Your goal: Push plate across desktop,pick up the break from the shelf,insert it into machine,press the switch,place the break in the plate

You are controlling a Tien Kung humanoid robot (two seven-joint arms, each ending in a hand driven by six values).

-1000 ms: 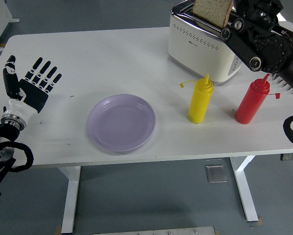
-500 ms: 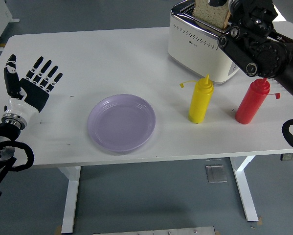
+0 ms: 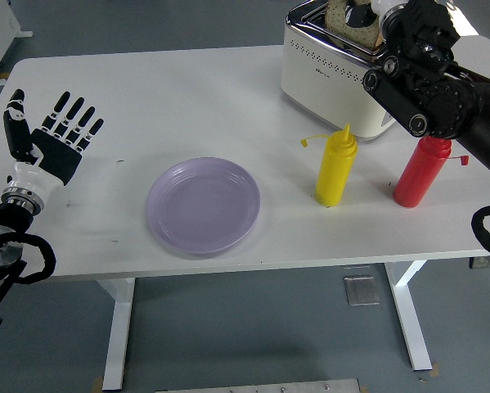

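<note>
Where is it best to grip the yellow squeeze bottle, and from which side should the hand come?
Probably the straight body of the yellow squeeze bottle, from its open left side. It stands upright; the nozzle tip is thin, and the red squeeze bottle stands to its right.

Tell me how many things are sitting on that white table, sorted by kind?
Squeeze bottles: 2, yellow bottle and red bottle
Plates: 1, purple plate
Toasters: 1, white toaster
Bread slices: 1, bread in the toaster
Total: 5
</note>
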